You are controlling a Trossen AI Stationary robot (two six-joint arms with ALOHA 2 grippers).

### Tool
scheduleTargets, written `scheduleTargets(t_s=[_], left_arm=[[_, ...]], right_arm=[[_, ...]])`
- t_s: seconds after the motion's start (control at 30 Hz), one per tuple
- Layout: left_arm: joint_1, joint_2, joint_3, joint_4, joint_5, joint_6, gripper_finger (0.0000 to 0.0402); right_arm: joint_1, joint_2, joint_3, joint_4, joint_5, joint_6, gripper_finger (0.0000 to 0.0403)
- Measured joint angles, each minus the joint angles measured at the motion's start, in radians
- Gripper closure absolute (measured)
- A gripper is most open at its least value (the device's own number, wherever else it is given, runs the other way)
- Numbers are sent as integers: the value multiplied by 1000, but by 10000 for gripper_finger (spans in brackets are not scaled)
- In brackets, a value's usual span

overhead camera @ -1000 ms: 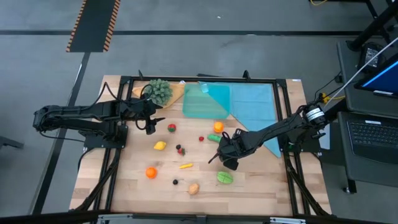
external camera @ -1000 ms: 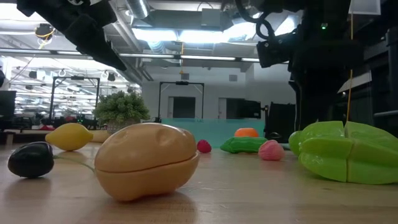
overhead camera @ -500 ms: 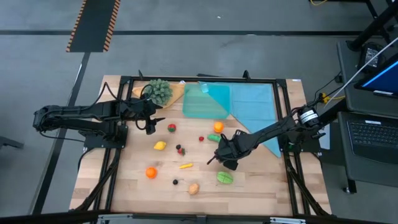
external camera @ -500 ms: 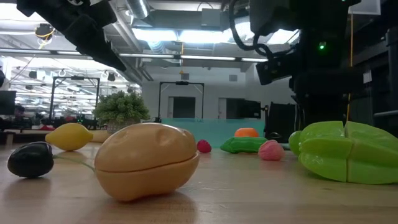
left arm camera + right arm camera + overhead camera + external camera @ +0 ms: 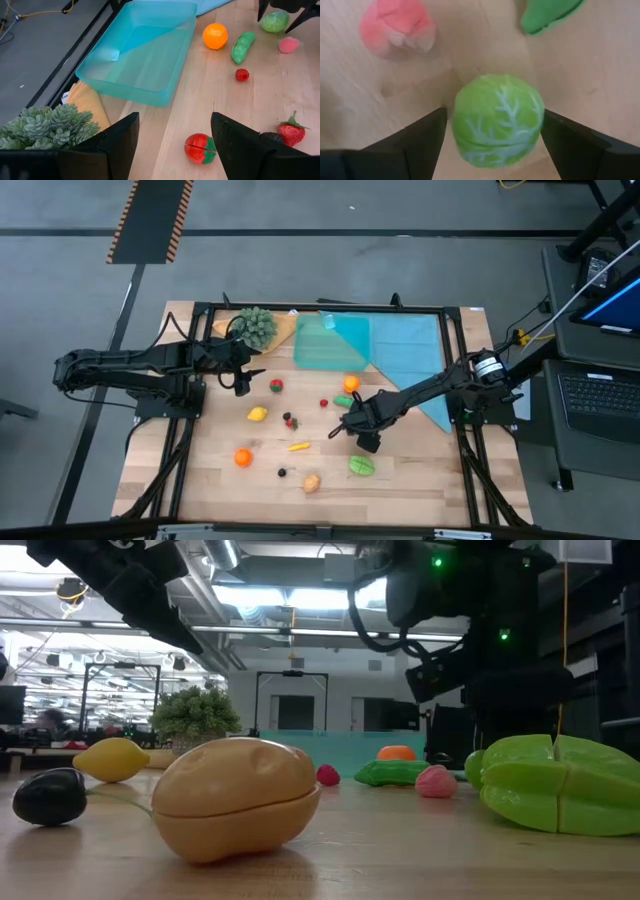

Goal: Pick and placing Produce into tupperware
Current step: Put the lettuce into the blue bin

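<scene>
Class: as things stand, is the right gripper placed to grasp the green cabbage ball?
Probably yes. The right gripper is open, with one finger on each side of the cabbage ball; nothing sits between them, though the pink piece lies near.

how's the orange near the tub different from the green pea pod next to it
Seen from the left wrist, the orange is round and bright orange, while the pea pod is long, narrow, bumpy and green. The orange lies closer to the teal tub; the pea pod lies just beyond it, angled lengthwise. Both rest on the bare wooden table, outside the tub, untouched by either gripper.
</scene>
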Motion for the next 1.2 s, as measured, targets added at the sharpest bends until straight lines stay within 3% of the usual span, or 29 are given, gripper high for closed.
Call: scheduleTargets(t_s=[0.87,1.2], left_arm=[[0,0,0,0,0,0,162],[0,0,0,0,0,-1,162]], right_arm=[[0,4,0,61,20,-2,89],[1,4,1,59,17,-1,146]])
